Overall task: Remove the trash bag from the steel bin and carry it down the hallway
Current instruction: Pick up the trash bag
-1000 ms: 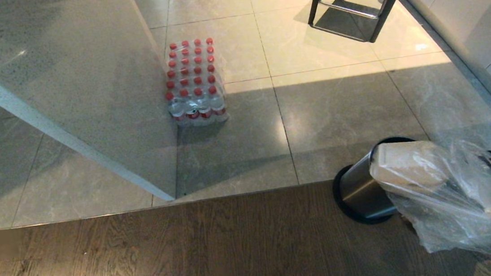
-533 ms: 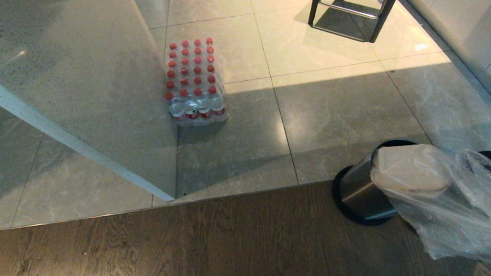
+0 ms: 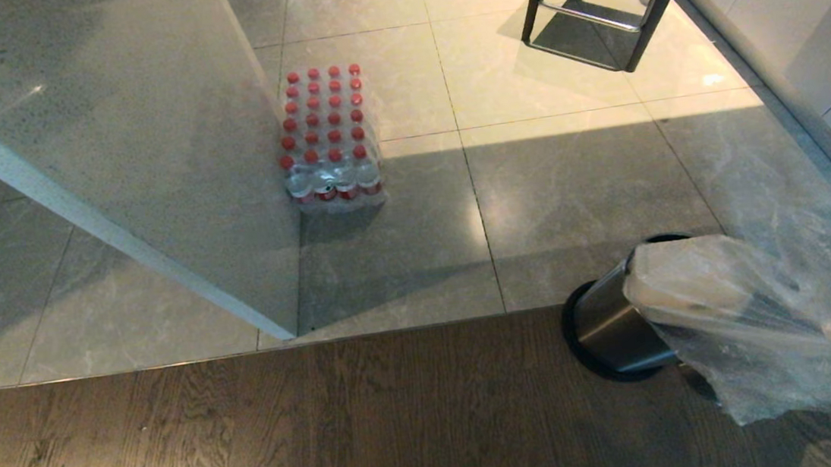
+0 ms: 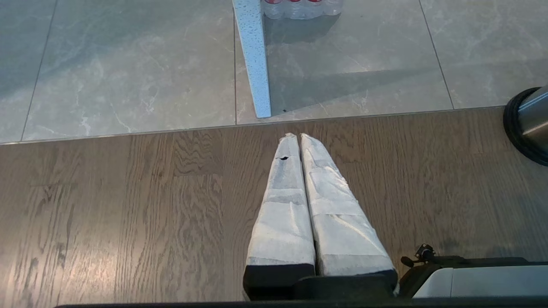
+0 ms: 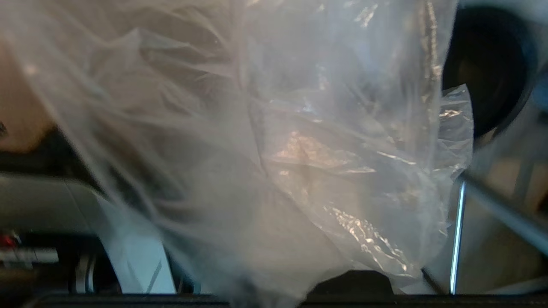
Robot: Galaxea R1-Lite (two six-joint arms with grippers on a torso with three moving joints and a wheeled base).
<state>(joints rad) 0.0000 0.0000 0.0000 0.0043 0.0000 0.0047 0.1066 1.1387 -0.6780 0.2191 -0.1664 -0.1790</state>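
Crinkly clear trash bag (image 3: 760,330) drapes cylindrical brushed-steel bin (image 3: 611,329).

Sunlight is falling across the far glossy grey-beige floor tiles (image 3: 522,71), leaving nearer ones shadowed. Glare is streaking the brown wooden floorboards (image 4: 85,256). The clear crinkly plastic bag (image 5: 257,149) is blurring the right wrist view.

Clear, glinting trash bag (image 3: 768,337) with a pale beige lump inside; brushed-steel bin (image 3: 611,325) trimmed black; red-capped bottle pack (image 3: 330,139) upper centre; grey marbled tiles (image 3: 571,188); brown wood-grain floor (image 3: 289,429).
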